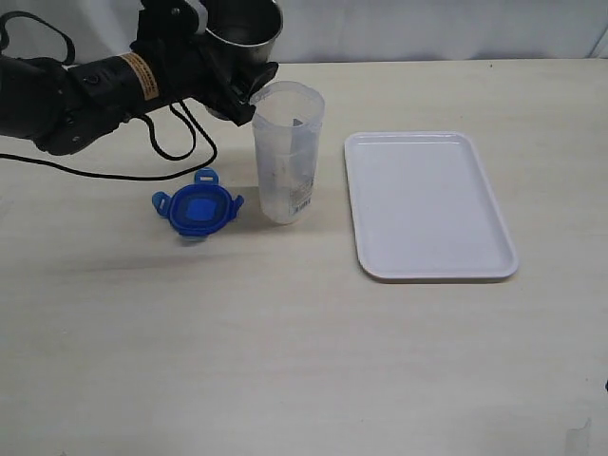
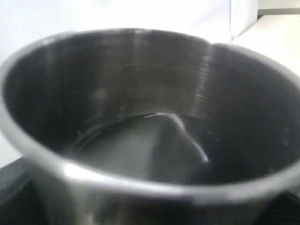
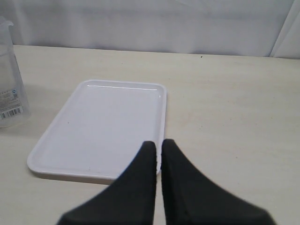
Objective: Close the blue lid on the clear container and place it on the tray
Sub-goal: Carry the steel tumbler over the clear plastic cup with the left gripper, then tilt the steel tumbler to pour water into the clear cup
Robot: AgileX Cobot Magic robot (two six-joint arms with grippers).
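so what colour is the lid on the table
Blue; the lid shows best in the exterior view.

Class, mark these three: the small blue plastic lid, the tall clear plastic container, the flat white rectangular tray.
small blue plastic lid (image 1: 198, 211), exterior view, centre of its top.
tall clear plastic container (image 1: 287, 166), exterior view, middle of its wall.
flat white rectangular tray (image 1: 427, 204), exterior view, bare floor.

you count here: one blue lid (image 1: 198, 210) | one clear container (image 1: 287, 161) | one white tray (image 1: 427, 204) | one steel cup (image 1: 243, 28) | one table (image 1: 285, 361)
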